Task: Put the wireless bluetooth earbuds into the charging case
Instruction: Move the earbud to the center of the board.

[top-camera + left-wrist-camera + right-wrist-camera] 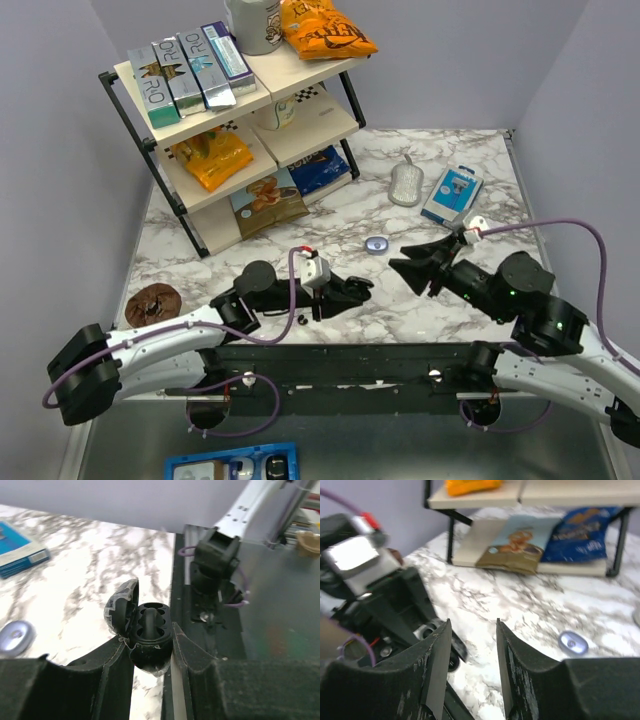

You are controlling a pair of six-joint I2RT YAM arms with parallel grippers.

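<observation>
The black charging case stands open, its lid tipped back to the left. My left gripper is shut on the case's body. A glossy black rounded piece, seemingly an earbud, sits upright in the case. From above, the left gripper holds the case well above the marble near the front edge. My right gripper hangs just right of it, fingers pointing at the case. In the right wrist view the right gripper is open with only marble between its fingers; the case shows past the left finger.
A three-tier shelf rack with snack bags and boxes fills the back left. A small blue-silver disc lies behind the grippers. A clear oval object and a blue packet lie back right. A brown round item lies left.
</observation>
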